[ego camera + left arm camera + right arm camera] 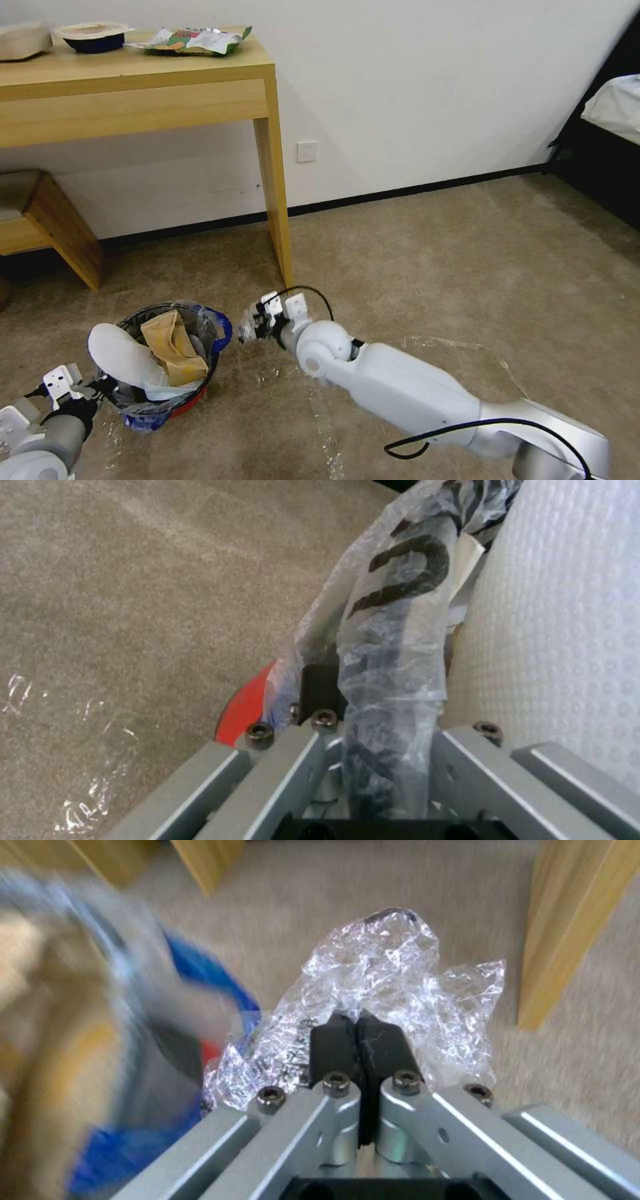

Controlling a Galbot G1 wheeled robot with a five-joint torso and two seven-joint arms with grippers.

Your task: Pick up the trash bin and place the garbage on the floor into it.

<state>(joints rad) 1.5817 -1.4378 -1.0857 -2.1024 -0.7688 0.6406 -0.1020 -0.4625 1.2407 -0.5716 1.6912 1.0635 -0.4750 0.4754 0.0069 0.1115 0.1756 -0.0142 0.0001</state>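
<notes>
The trash bin, a small red bucket lined with a clear, blue-edged bag, is tilted just above the carpet at the lower left. A white slipper sole and a brown cardboard scrap stick out of it. My left gripper is shut on the bin's near rim; the left wrist view shows the fingers clamped over the bag-covered rim, with the red wall and the sole alongside. My right gripper is shut on a crumpled clear plastic scrap, held just beside the bin's blue-edged rim.
A wooden desk's leg stands just behind the right gripper. A low wooden bench is at the left and a dark bed at the far right. Thin clear film lies on the carpet under my right arm.
</notes>
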